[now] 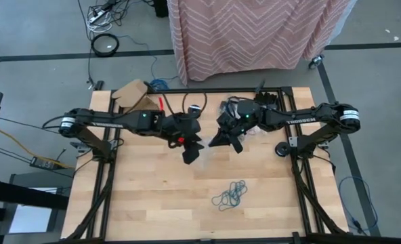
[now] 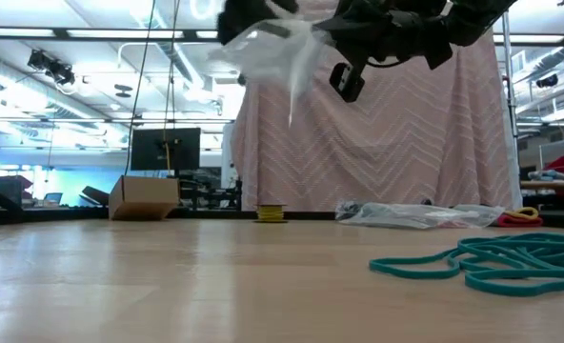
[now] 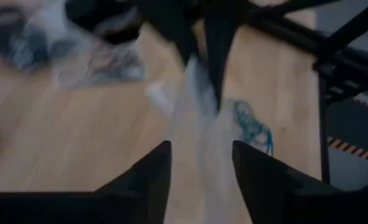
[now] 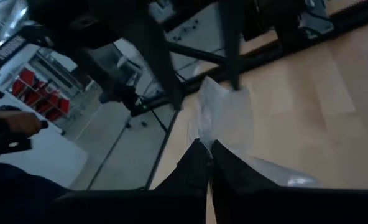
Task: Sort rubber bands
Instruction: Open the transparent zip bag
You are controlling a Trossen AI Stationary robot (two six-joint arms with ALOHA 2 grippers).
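Both arms are up over the middle of the pale wooden surface (image 1: 153,203), and the landmark here is the tangle of thin teal rubber bands (image 1: 230,194) lying loose on the wood, nearer the front edge than either arm. Above and behind that tangle, the right tool (image 4: 210,149) has its fingers pinched tight together on a clear crinkly plastic bag (image 4: 224,115), which hangs in the air off the wood. The left tool (image 3: 201,163) sits just beside it, on the far side of the bag from the teal tangle's right, with its fingers spread wide and the bag's clear film (image 3: 199,124) running down between them, gripped by neither. Further back from the teal tangle, near the rear edge, more clear bags (image 2: 415,214) lie flat, and a small brown cardboard box (image 1: 133,93) sits off at the rear left corner.
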